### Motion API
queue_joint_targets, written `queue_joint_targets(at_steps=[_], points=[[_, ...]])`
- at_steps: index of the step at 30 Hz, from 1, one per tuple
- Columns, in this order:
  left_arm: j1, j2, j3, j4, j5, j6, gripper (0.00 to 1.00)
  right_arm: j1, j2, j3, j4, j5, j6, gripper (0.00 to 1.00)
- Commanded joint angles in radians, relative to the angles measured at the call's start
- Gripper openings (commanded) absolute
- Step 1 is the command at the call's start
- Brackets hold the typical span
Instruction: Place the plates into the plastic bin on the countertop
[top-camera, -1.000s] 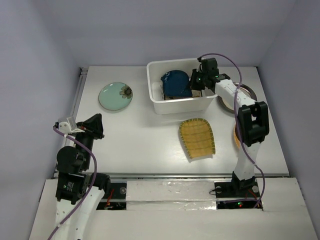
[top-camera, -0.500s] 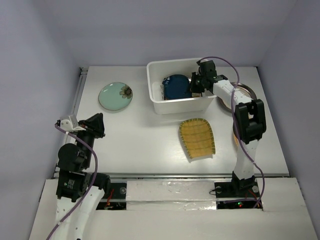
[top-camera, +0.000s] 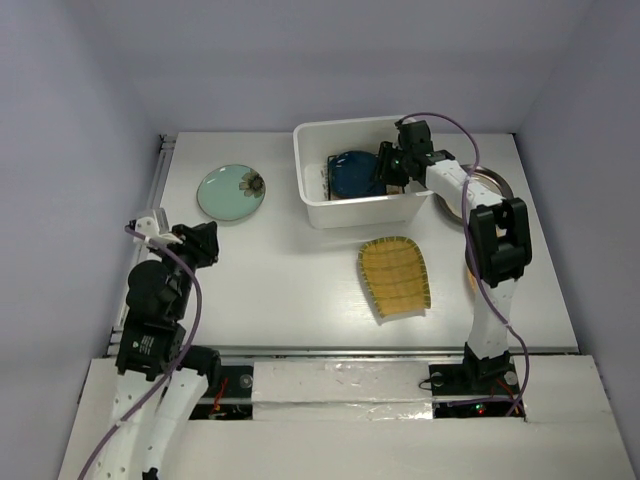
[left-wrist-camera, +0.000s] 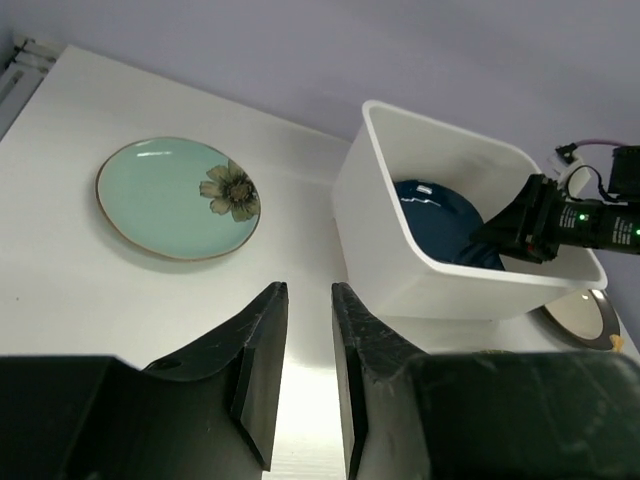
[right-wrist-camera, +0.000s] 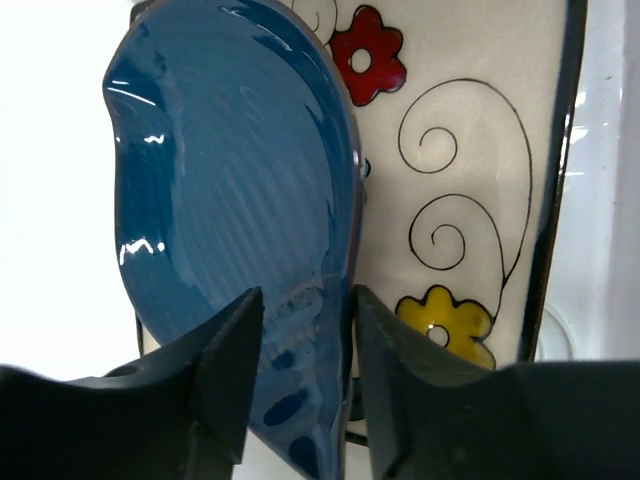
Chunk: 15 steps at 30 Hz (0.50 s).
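The small dark blue plate (top-camera: 352, 170) leans inside the white plastic bin (top-camera: 350, 212), against a cream square floral plate (right-wrist-camera: 470, 150). My right gripper (right-wrist-camera: 305, 295) reaches into the bin, open, its fingers straddling the blue plate's (right-wrist-camera: 230, 170) rim with a gap on one side. The mint-green plate (top-camera: 231, 192) lies on the countertop at far left. A yellow ribbed plate (top-camera: 395, 277) lies in front of the bin. My left gripper (left-wrist-camera: 308, 288) hovers high over bare countertop, jaws slightly open and empty, short of the green plate (left-wrist-camera: 170, 198).
A dark-rimmed round plate (top-camera: 495, 185) sits right of the bin, partly behind the right arm. An orange plate edge (top-camera: 470, 272) peeks out beside that arm's upright link. A metal rail (top-camera: 158, 190) runs along the countertop's left edge.
The right gripper's jaws have parted around the blue plate, which has sunk lower in the bin. The left arm has shifted right and its jaws have opened a little.
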Motion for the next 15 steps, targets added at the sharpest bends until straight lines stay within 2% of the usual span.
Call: queue_joint_targets(at_steps=[1, 3, 9, 11, 15], points=[[-0.004, 0.072, 0.061, -0.006, -0.01, -0.026, 0.22, 0.004, -0.086, 0.027, 0.091, 0.018, 0.011, 0.5], [-0.004, 0.114, 0.067, -0.002, -0.006, -0.051, 0.23, 0.004, -0.105, 0.024, 0.096, 0.026, 0.014, 0.53], [-0.004, 0.151, 0.027, 0.072, 0.019, -0.134, 0.33, 0.004, -0.193, -0.006, 0.096, 0.066, 0.014, 0.77], [-0.004, 0.151, 0.006, 0.085, 0.013, -0.154, 0.35, 0.004, -0.215, -0.019, 0.102, 0.079, 0.016, 0.8], [-0.004, 0.161, -0.029, 0.125, -0.018, -0.199, 0.4, 0.004, -0.29, -0.057, 0.137, 0.087, 0.029, 0.81]])
